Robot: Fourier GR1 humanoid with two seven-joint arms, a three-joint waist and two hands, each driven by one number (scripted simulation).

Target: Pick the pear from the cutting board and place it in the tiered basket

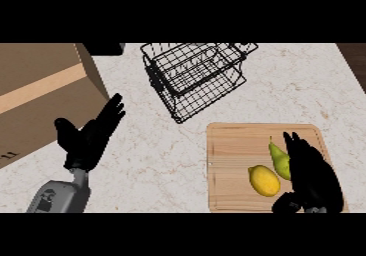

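Note:
A green pear (278, 159) lies on the wooden cutting board (234, 150) at the lower right, stem pointing away from me. My right hand (313, 172) rests over the board just right of the pear, its straight fingers running along the pear's side and hiding part of it. The thumb (286, 204) sits below the pear, near the board's front edge. The black wire tiered basket (193, 75) stands at the back centre with nothing seen in it. My left hand (88, 136) is open at the left, fingers up, away from the board.
A yellow lemon (264, 180) lies on the board just left of the pear. A large cardboard box (38, 95) fills the back left corner. Bare marble counter lies between the board and the basket.

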